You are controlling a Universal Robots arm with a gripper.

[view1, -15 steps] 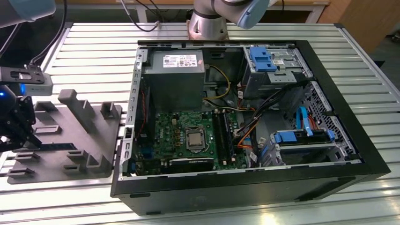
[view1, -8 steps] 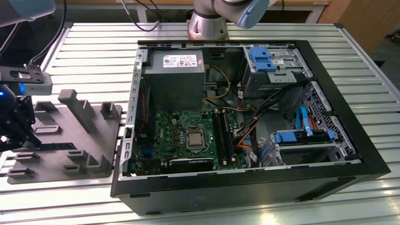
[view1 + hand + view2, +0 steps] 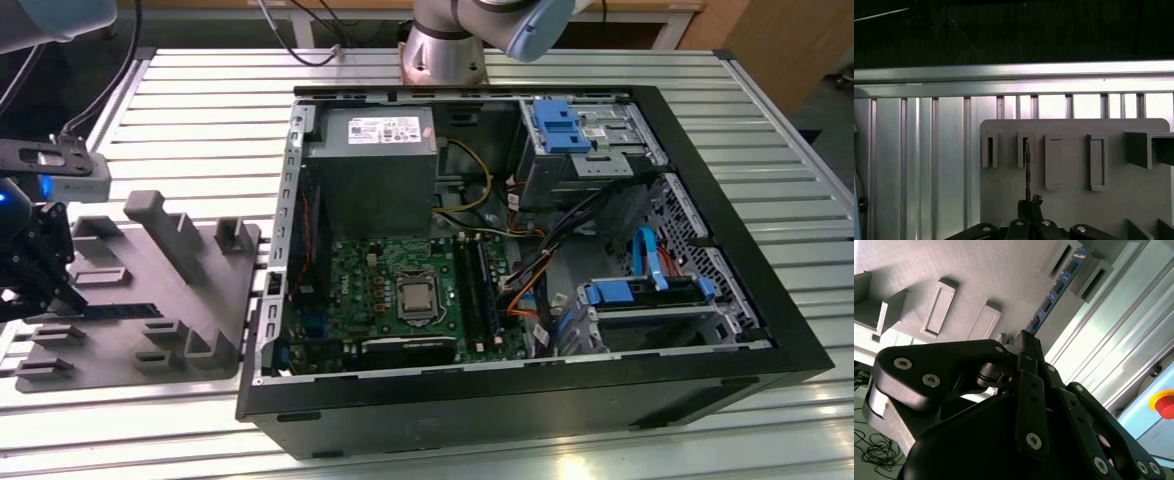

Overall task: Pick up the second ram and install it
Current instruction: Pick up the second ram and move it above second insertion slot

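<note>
The second ram is a thin dark-blue stick with black chips, and its far end is in the air above the grey holder tray. My gripper is shut on its near end. In the first wrist view the ram shows edge-on, running down to the gripper. In the exterior view the gripper hangs over the tray at the exterior view's left, with the ram as a dark strip beside it.
An open computer case lies to the exterior view's right of the tray. Inside are the motherboard with long black slots, a power supply and orange cables. Everything rests on a ribbed metal table.
</note>
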